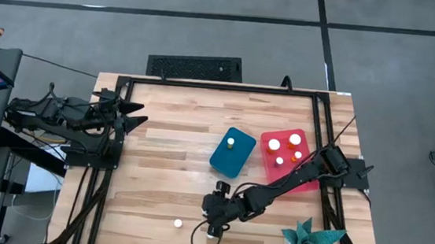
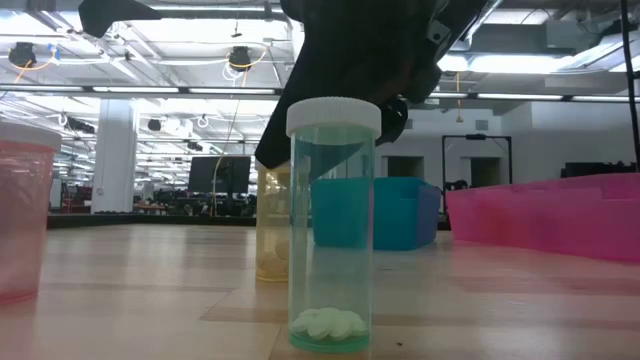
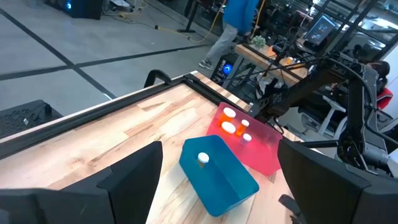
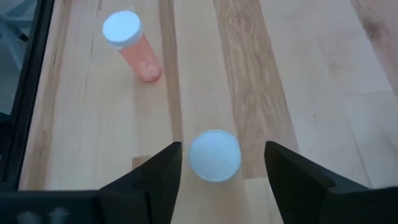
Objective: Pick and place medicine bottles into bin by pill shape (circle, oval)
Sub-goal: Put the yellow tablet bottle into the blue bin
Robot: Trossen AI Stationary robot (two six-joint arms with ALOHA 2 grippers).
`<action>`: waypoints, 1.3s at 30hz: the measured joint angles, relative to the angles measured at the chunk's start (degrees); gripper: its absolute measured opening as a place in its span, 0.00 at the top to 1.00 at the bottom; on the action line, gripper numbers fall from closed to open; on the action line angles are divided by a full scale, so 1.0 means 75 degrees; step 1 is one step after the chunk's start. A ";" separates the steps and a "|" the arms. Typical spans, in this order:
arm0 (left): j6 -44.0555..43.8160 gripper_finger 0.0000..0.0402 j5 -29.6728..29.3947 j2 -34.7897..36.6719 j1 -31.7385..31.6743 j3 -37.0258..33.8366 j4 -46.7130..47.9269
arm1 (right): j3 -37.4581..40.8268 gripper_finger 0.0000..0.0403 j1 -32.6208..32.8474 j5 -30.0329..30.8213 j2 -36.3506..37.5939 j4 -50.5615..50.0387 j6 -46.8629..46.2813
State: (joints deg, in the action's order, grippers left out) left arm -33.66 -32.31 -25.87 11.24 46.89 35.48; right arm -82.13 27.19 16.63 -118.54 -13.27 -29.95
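Note:
My right gripper (image 1: 213, 223) is open near the table's near edge, pointing down. Its fingers stand on either side of a white-capped medicine bottle (image 4: 214, 155) without touching it. This bottle stands upright on its base. An orange bottle (image 4: 134, 46) stands farther off, and it is the white dot in the high view (image 1: 178, 223). The low view shows a green bottle (image 2: 333, 230) with white pills, an amber one (image 2: 272, 230) behind it and a pink one (image 2: 20, 210). The teal bin (image 1: 238, 162) holds one bottle (image 1: 231, 143). The red bin (image 1: 301, 181) holds several. My left gripper (image 1: 137, 118) waits open at the table's left.
A teal paper plant (image 1: 314, 241) stands at the near right corner, beside my right arm. A black frame (image 1: 221, 85) runs along the table's edges. A person (image 3: 233, 28) walks in the room beyond the table. Bare wood lies between the bins and my left arm.

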 joint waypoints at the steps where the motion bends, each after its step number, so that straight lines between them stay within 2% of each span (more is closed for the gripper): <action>1: 0.0000 0.22 -0.0001 0.0000 0.0000 0.0000 0.0000 | 0.0000 0.43 -0.0026 -0.0048 0.0000 0.0004 0.0009; 14: -0.0001 0.22 -0.0001 0.0000 0.0001 0.0000 0.0000 | -0.0009 0.71 -0.0191 -0.0418 0.0000 0.0020 0.0402; 18: -0.0001 0.22 -0.0001 0.0000 0.0001 0.0000 0.0000 | -0.0012 0.72 -0.0195 -0.0438 0.0001 0.0022 0.0399; 24: -0.0001 0.22 -0.0001 0.0000 -0.0002 0.0000 0.0003 | -0.0006 0.69 -0.0325 -0.0332 0.0361 -0.0379 0.0408; 30: -0.0001 0.22 -0.0001 0.0000 -0.0002 0.0000 0.0001 | -0.0009 0.70 -0.0697 0.0800 0.1477 -0.1462 0.0867; 35: 0.0008 0.22 -0.0001 0.0000 -0.0001 0.0000 0.0000 | -0.0015 0.69 -0.1092 0.1847 0.2521 -0.2917 0.1044; 39: 0.0006 0.22 -0.0001 0.0000 0.0001 0.0000 -0.0003 | -0.0012 0.68 -0.1461 0.2656 0.2883 -0.4334 0.0691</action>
State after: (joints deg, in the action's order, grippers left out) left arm -33.62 -32.32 -25.87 11.25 46.89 35.46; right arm -82.22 16.24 36.55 -96.92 -45.78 -24.78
